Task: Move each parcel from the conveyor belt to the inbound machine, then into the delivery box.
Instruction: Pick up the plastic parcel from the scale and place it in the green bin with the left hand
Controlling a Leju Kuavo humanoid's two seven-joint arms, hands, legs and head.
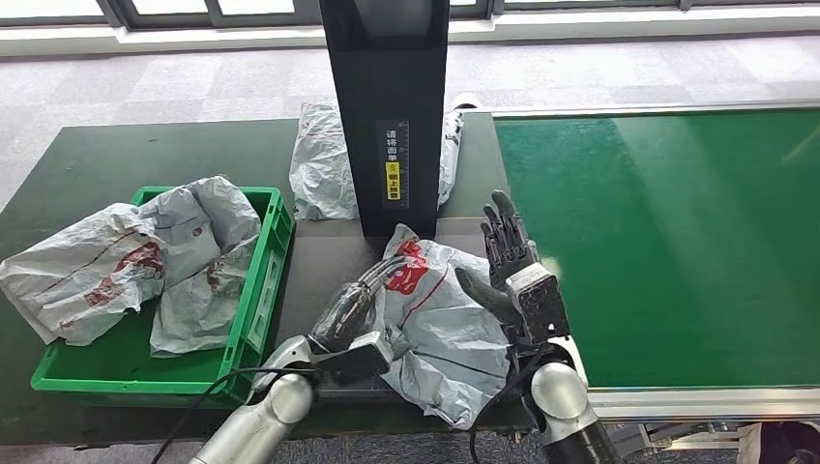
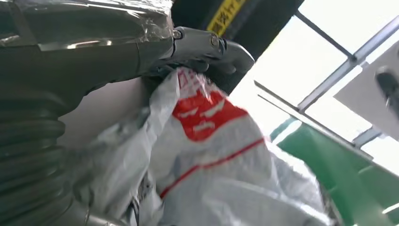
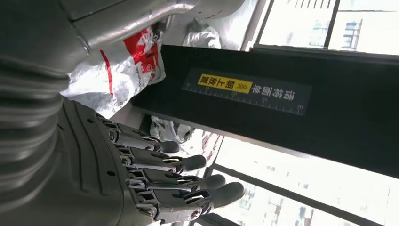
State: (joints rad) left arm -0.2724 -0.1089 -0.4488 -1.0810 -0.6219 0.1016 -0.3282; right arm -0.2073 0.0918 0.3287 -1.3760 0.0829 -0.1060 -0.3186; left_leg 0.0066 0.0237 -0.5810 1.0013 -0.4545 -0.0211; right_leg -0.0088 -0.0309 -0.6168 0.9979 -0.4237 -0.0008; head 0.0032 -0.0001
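A grey-white parcel [image 1: 440,324] with a red logo lies on the dark platform of the black inbound machine [image 1: 387,97], right in front of its column. My left hand [image 1: 353,309] grips the parcel's left edge, its fingers reaching up to the red logo. The left wrist view shows the fingers [image 2: 207,44] curled over the top of the parcel [image 2: 211,155]. My right hand [image 1: 512,266] stands at the parcel's right side, fingers straight and apart, holding nothing. In the right wrist view, that hand [image 3: 155,179] is spread beside the machine's column [image 3: 263,103], with the parcel [image 3: 120,70] behind it.
The green delivery crate [image 1: 274,261] at the left holds several grey parcels [image 1: 116,261], one hanging over its left rim. Another parcel [image 1: 324,159] lies behind the column. The green conveyor belt [image 1: 677,242] lies to the right.
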